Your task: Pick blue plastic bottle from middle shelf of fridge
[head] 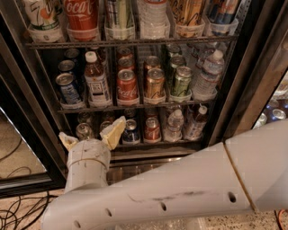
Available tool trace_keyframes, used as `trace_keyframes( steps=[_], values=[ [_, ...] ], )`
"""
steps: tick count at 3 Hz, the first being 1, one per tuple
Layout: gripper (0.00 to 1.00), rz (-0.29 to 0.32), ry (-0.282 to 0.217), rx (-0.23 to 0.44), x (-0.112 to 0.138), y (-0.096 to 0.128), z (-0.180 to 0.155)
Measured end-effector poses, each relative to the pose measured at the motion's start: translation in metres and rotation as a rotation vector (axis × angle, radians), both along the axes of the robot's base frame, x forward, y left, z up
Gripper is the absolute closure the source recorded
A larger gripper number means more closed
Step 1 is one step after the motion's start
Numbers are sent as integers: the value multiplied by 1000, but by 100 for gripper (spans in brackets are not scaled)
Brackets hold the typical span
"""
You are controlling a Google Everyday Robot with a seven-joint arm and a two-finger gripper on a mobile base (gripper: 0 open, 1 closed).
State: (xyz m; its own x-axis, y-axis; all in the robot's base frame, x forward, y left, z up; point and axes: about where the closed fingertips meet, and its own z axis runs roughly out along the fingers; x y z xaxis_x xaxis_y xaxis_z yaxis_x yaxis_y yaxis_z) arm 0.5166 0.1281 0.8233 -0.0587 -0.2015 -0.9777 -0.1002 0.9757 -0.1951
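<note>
Plainly, the blue bottle [96,81] stands upright on the middle shelf [135,107] of the fridge [243,81], in the front row, second from the left end. It has a white cap, brown drink in its neck and a white label with dark print. Just left of the blue bottle stands a blue can [68,88], and just right of it a red cola can [127,85]. Further right of the bottle along the same row come a gold can [154,84], a green can [181,82] and then a water bottle [204,76] at the far end. More cans stand behind the blue bottle in the back rows.

The gripper [91,134] sits below the blue bottle, in front of the bottom shelf, well apart from the bottle and touching nothing. Its two pale fingers [112,131] are spread wide, pointing up toward the shelves, and hold nothing between them. One finger rises below and a little right of the blue bottle, the other below and to its left, beneath the blue can. The grey wrist and the thick white arm [180,193] run down and off to the right, far below the bottle, across the lower part of the view.

Above the blue bottle, the top shelf carries a red cola can [81,13] among other drinks. Far below and left of the bottle, dark cables [13,211] lie on the floor.
</note>
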Motion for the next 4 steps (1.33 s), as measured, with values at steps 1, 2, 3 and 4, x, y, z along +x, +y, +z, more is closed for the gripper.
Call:
trace_keyframes(
  steps=[1, 2, 3, 4],
  values=[
    [0, -11, -41, -13, 14, -6, 13],
    [0, -13, -86, -25, 27, -11, 24],
    [0, -14, -93, -26, 32, -11, 26],
    [0, -18, -103, -12, 45, -12, 27]
  ],
)
